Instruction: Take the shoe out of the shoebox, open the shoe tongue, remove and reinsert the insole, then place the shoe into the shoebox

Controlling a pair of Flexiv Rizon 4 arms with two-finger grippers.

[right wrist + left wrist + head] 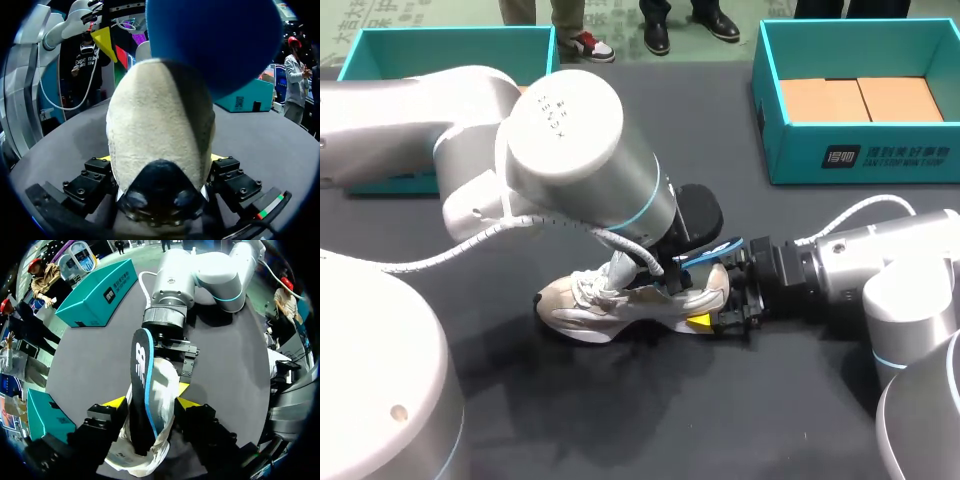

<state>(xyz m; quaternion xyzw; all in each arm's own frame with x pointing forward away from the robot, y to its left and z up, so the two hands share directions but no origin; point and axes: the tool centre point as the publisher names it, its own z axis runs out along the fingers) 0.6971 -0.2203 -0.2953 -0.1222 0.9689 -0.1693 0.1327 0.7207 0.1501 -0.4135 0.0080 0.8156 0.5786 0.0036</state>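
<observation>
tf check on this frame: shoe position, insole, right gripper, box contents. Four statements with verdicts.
1. The shoe sits on the table, outside the left box and the right box. True.
2. The insole lies flat on the table beside the shoe. False: it sticks up out of the shoe, at the left gripper.
3. The right gripper holds the shoe at its heel, one finger on each side. True.
4. The right box is empty. False: brown cardboard lies in it.
</observation>
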